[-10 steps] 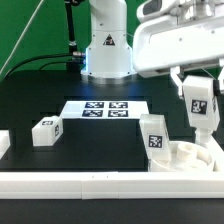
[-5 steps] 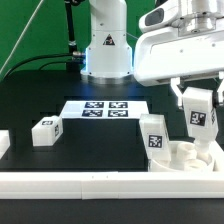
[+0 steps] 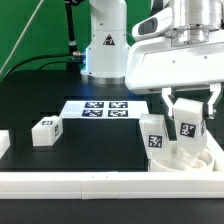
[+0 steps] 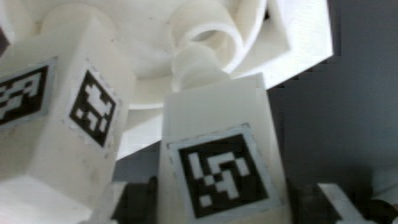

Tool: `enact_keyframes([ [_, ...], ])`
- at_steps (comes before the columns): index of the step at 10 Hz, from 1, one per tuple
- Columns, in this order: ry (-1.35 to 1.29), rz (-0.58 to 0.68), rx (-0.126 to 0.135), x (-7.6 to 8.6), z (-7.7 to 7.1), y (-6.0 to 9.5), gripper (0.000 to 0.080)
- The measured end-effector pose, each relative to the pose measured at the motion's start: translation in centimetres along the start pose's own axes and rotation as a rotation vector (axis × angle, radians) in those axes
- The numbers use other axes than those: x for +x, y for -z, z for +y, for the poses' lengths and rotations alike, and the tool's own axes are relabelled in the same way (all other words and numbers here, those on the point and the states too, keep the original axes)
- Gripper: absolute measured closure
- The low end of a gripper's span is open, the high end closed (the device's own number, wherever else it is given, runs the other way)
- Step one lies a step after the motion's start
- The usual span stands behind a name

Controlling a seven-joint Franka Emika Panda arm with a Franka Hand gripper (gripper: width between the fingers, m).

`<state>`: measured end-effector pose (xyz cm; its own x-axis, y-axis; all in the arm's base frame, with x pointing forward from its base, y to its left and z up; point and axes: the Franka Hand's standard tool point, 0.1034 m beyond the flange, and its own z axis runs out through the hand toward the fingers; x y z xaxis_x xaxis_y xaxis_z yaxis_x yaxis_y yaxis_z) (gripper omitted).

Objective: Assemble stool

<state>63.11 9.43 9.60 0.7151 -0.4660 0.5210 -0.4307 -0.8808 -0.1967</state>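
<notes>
My gripper (image 3: 187,112) is shut on a white tagged stool leg (image 3: 187,130) and holds it upright just above the round white seat disc (image 3: 195,158) at the exterior view's right. A second leg (image 3: 153,137) stands upright in the seat beside it. A third leg (image 3: 46,131) lies loose on the black table at the exterior view's left. In the wrist view the held leg (image 4: 222,160) fills the middle between dark fingers (image 4: 146,203), with the standing leg (image 4: 63,100) beside it and the seat's curved socket (image 4: 222,50) beyond.
The marker board (image 3: 105,108) lies flat mid-table before the robot base (image 3: 105,45). A long white rail (image 3: 80,181) runs along the table's front edge. A white part end (image 3: 4,143) shows at the exterior view's left edge.
The gripper with the held leg has moved toward the exterior view's left and down, from the seat's right side to over the seat next to the standing leg.
</notes>
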Motion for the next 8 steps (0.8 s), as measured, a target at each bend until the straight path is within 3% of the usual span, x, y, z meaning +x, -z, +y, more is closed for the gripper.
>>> enact_keyframes([
  [4,0.006,0.034,0.019,-0.6,-0.8,-0.5,0.0475],
  [8,0.03,0.031,0.013,-2.0,-0.4,-1.2,0.0475],
])
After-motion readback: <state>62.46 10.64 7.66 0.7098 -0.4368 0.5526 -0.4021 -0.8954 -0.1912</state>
